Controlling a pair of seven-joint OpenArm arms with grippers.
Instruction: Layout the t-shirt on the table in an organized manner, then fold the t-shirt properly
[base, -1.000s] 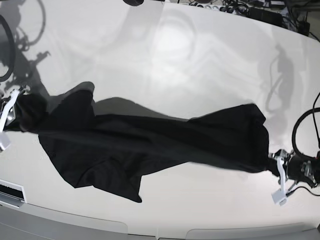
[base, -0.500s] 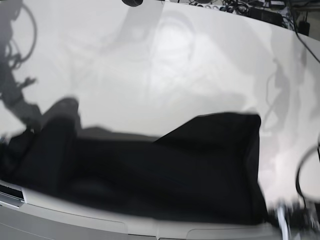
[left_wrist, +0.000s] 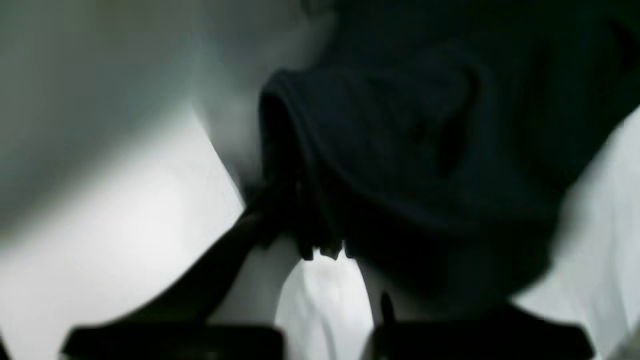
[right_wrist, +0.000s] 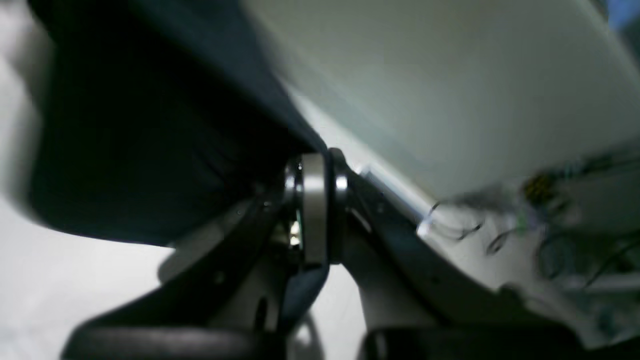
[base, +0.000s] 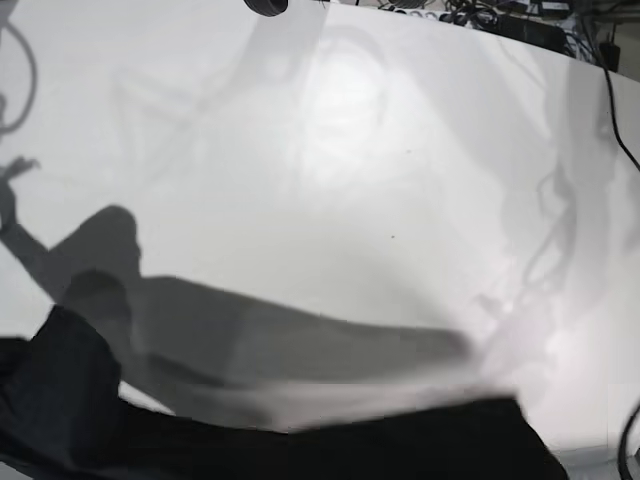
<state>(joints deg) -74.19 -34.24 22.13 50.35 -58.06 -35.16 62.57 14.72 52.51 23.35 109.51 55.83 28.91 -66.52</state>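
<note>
Both arms' fingers are pinched closed on the t-shirt (base: 300, 445): the left fingers (left_wrist: 322, 252) and right fingers (right_wrist: 305, 220) each clamp black cloth, apparently held stretched above the counter (base: 350, 200) near its front edge.

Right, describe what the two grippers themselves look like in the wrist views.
The left gripper shows only as dark, blurred fingers rising from a black base; no markings can be made out. The right gripper has dark grey fingers meeting at a narrow, straight silver metal strip, also on a black base. No cables on either are visible.
</note>
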